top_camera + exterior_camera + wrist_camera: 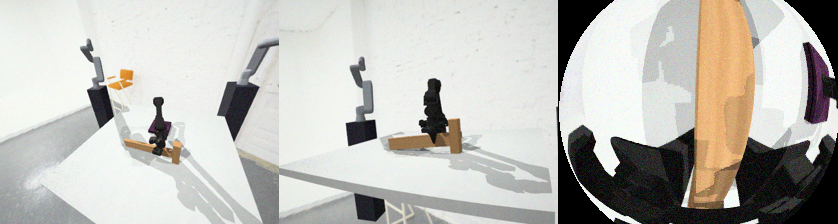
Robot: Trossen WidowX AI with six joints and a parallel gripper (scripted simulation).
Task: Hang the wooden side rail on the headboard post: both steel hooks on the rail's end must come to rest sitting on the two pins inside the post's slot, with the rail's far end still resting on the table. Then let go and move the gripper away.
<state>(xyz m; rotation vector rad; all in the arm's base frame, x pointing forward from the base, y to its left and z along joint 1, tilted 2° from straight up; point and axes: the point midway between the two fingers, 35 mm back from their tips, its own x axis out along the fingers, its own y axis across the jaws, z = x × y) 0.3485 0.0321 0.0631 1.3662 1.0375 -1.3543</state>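
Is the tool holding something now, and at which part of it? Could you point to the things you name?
Yes: the tool [157,152] [434,139] [715,172] grips the wooden rail [138,144] [408,142] [724,65] between its middle and the post [176,153] [455,136] end.

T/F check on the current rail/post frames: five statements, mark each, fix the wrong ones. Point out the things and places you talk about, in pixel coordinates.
1. The gripper [157,151] [433,141] [717,175] is shut on the wooden side rail [136,144] [408,142] [723,65]. True.
2. The headboard post [176,153] [455,136] lies flat on the table [110,176] [403,174]. False: it stands upright.
3. The rail's post-side end is raised higher than its far end. True.
4. The orange chair [126,75] stands on the table. False: it is behind the table, off it.
5. The gripper has let go and moved away from the rail. False: its fingers are closed on the rail.
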